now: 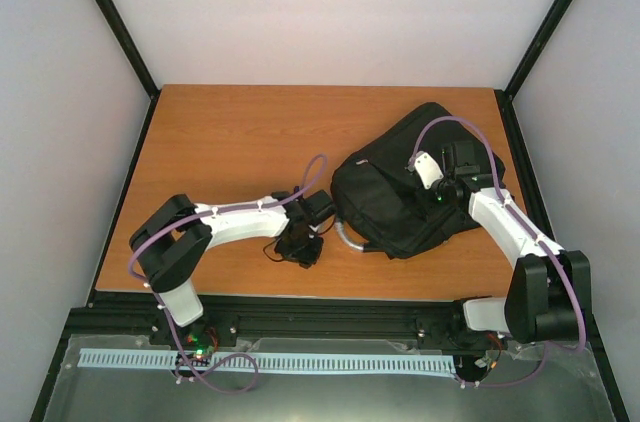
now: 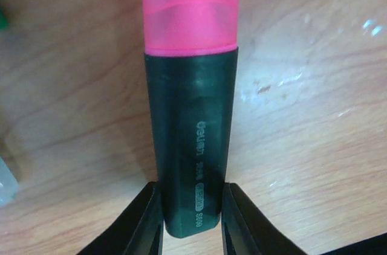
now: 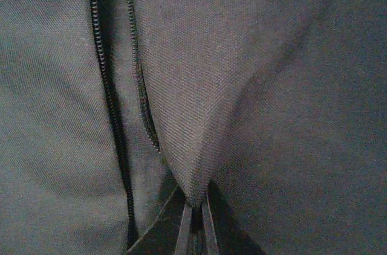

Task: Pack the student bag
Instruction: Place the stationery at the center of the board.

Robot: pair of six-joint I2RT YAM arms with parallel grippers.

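While my left pincer (image 2: 192, 209) squeezes the black end of a pink marker (image 2: 191, 104), the marker sticks straight out ahead of it, with the brown wooden surface (image 2: 314, 146) behind. I cannot tell if the marker touches the wood. My right pincer (image 3: 195, 222) pinches a fold of the student bag (image 3: 278, 86) between its two tips. An open zip (image 3: 107, 98) runs just left of that fold. Seen from above, the bag lies under my right pincer, off to the right of my left one.
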